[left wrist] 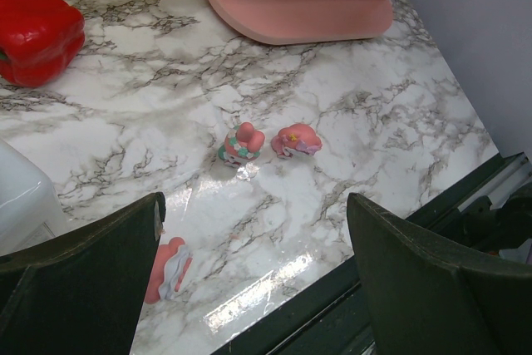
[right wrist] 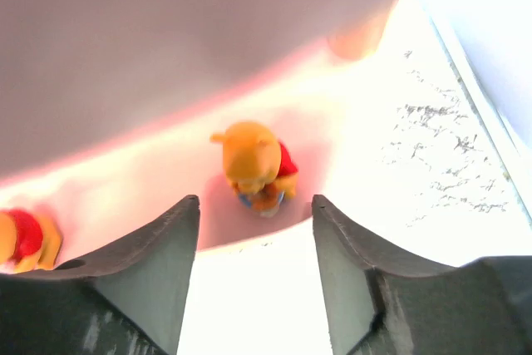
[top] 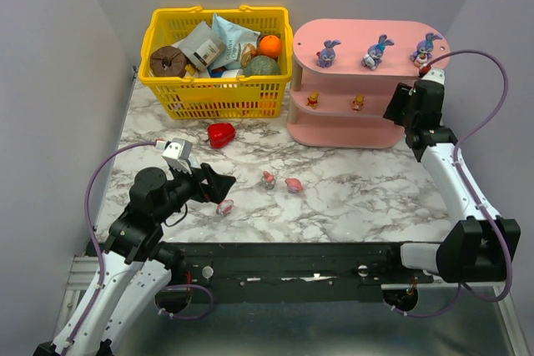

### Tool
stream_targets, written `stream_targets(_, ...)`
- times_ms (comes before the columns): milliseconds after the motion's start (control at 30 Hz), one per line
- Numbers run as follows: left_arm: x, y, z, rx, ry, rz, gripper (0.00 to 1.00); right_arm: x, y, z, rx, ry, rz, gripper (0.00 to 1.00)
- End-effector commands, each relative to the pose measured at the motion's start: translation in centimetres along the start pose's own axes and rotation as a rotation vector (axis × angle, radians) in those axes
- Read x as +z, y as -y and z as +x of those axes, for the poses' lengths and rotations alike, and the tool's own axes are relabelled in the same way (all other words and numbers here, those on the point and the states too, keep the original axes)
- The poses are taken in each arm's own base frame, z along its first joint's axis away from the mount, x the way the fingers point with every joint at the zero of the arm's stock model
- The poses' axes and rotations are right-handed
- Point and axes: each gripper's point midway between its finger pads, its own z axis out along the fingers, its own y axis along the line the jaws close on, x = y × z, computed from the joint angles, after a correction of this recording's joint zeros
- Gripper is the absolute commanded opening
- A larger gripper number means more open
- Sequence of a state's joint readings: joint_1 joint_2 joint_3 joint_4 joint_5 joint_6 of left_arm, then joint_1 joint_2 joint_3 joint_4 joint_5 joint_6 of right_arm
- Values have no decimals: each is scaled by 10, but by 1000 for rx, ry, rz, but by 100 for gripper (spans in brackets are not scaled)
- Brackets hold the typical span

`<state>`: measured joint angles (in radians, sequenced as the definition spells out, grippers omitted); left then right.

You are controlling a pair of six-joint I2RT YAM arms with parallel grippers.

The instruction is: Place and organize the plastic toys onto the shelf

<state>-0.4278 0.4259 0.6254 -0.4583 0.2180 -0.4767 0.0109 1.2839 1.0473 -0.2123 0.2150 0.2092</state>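
A white, grey-veined marble-pattern worktop (top: 350,198) sits between plain pale lilac walls (top: 50,56). At its back stand a yellow plastic lattice basket (top: 215,97) and, to its right, the pink three-tier shelf (top: 350,135). Three purple-blue plastic bunnies (top: 328,53) stand on the top board and small orange bear figurines (top: 313,99) on the middle one. Three pink-white figurines (top: 294,184) lie on the marble, near a red heart-shaped object (top: 221,134). The left end effector (top: 219,183) gapes wide and empty just beside one of them. The right end effector (right wrist: 256,199) is at the middle board, its fingers parted either side of a bear and gripping nothing.
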Motion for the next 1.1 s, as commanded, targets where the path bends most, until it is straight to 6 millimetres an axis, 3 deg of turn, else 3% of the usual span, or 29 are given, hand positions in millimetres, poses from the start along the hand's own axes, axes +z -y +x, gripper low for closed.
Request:
stream_targets(0,-1,0,2,-1,-1,0,99,-22,-3,14,10,-81,-46,67)
stream_targets(133,-2,0,1,1,5,-1,99,-55,-16,-1,53,-48,-142,71)
stream_targets(200,-3,0,-1,4,12,-2,99,-78,-38,-4,72,-49,-288,71)
stream_targets(367,0,0,-5,14,17,-6,99,-124,-62,20,73,-73,-463,73)
stream_targets(433,4,1,-8,2,12,-10,99,-147,-81,28,38,-54,-559,74)
stream_targets(467,5,2,-10,-4,7,-9,99,-149,-85,41,35,-72,-566,75)
stream_targets(500,8,4,-13,-17,0,-9,99,-161,-103,53,3,-88,-629,75)
stream_targets(567,12,5,-16,-32,-12,-11,99,-164,-116,65,-5,-94,-642,75)
stream_targets(600,15,7,-19,-37,-17,-8,99,-171,-131,84,-37,-128,-682,75)
stream_targets(667,17,6,-21,-69,-12,-20,99,-167,-140,95,-36,-126,-651,78)
stream_targets(700,19,6,-22,-80,-2,-18,99,-172,-151,113,-43,-162,-673,81)
stream_targets(767,22,8,-23,-105,15,-19,99,-170,-161,123,-25,-142,-652,84)
stream_targets(800,25,7,-20,-109,5,-23,99,-178,-176,141,-40,-171,-676,84)
stream_targets(1000,49,14,0,-103,-39,-58,99,-173,-200,187,-9,-210,-494,85)
stream_targets(1067,57,15,9,-96,-48,-81,99,-164,-196,205,13,-238,-430,85)
